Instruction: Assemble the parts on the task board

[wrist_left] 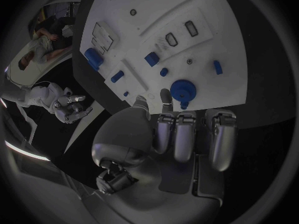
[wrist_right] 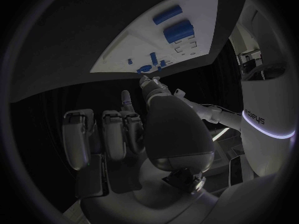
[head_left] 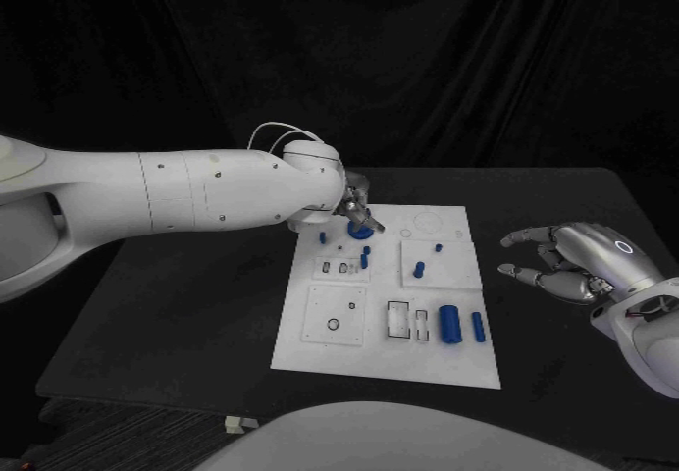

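Observation:
The white task board (head_left: 319, 343) lies mid-table, also in the left wrist view (wrist_left: 206, 15) and the right wrist view (wrist_right: 124, 47). My left hand (head_left: 351, 208) hovers over its far left corner. Most of its fingers (wrist_left: 187, 134) are curled, and one fingertip is above and beside a round blue part (head_left: 362, 233) (wrist_left: 182, 90) that stands on a short stem. That part is not gripped. My right hand (head_left: 573, 261) (wrist_right: 156, 129) is off the board's right edge, fingers apart and holding nothing.
A large blue cylinder (head_left: 448, 323) (wrist_right: 179, 31) and a slimmer one (head_left: 479, 326) (wrist_right: 167, 14) lie at the board's near right. Small blue pieces (head_left: 367, 257) (head_left: 422, 267) stand mid-board. A black ring (head_left: 333, 324) lies near left. Black table surrounds the board.

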Tool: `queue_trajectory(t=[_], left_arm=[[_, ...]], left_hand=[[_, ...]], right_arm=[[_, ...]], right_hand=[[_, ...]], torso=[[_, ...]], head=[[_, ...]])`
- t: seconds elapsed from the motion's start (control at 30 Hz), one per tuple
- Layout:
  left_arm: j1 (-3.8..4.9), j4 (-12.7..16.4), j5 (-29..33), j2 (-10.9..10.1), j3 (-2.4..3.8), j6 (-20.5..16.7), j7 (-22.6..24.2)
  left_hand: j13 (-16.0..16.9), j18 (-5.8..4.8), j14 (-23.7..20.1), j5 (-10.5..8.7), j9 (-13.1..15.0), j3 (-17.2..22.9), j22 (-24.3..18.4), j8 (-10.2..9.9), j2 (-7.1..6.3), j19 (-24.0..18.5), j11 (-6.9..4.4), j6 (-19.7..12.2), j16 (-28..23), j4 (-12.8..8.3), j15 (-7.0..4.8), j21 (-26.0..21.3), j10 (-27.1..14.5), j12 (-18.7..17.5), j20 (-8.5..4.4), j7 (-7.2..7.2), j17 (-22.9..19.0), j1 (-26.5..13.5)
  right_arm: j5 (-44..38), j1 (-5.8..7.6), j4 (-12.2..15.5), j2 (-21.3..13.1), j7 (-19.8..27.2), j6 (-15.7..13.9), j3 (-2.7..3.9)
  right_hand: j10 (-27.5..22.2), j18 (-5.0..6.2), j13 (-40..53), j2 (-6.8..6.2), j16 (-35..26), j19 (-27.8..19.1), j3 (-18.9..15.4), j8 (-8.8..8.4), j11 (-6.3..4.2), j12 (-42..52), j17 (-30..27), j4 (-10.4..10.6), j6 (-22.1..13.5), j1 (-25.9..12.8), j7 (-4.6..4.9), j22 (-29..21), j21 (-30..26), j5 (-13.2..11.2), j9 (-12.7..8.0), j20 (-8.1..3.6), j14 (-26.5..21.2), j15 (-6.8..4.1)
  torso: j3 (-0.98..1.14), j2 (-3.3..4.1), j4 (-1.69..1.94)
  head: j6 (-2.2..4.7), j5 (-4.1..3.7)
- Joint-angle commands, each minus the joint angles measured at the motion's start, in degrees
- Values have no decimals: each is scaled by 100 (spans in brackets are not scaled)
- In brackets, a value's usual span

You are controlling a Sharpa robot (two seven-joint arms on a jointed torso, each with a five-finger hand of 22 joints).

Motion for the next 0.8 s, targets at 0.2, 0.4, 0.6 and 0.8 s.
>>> queue_trajectory(t=[0.2,0.4,0.6,0.8], left_arm=[[-11,152,-55,-107,5,-27,21],[-71,130,88,-107,4,-139,240],[-175,107,460,-102,4,-185,286],[-239,87,548,-93,4,-200,274]], left_hand=[[1506,-79,605,72,-120,52,1507,-445,-80,602,-42,208,-29,-69,-46,17,596,14,-50,3,1508,-13],[1506,-79,605,132,-187,101,1507,-665,-78,602,-38,344,-29,-111,-41,17,596,14,-48,1,1508,24],[1506,-79,605,178,-219,128,1507,-773,-80,602,-38,400,-29,-140,-41,17,596,14,-45,3,1508,60],[1506,-79,605,176,-226,128,1507,-802,-76,602,-37,429,-29,-130,-40,17,596,14,-45,3,1508,45]], right_arm=[[-35,-41,-13,-5,-147,137,3],[-35,-49,-15,-1,-124,94,3],[-35,-52,-14,-11,-115,81,3],[-35,-57,-22,-15,-118,83,3]], right_hand=[[596,-35,1510,38,15,558,2,23,-6,15,1510,54,60,-47,-11,1493,12,21,-11,-38,591,-40],[596,-36,1510,37,15,561,-31,20,-7,15,1510,137,118,-102,-13,1495,16,-60,-31,-37,591,-41],[596,-35,1510,40,15,559,-54,11,-8,15,1510,194,141,-137,-14,1494,14,-131,-46,-37,591,-42],[596,-35,1510,42,15,559,-56,10,-8,15,1510,202,144,-143,-13,1494,14,-137,-48,-37,591,-42]], torso=[[-1,-9,0],[7,-14,-11],[0,-13,-5],[1,-15,-4]], head=[[0,32],[0,60],[0,39],[0,47]])
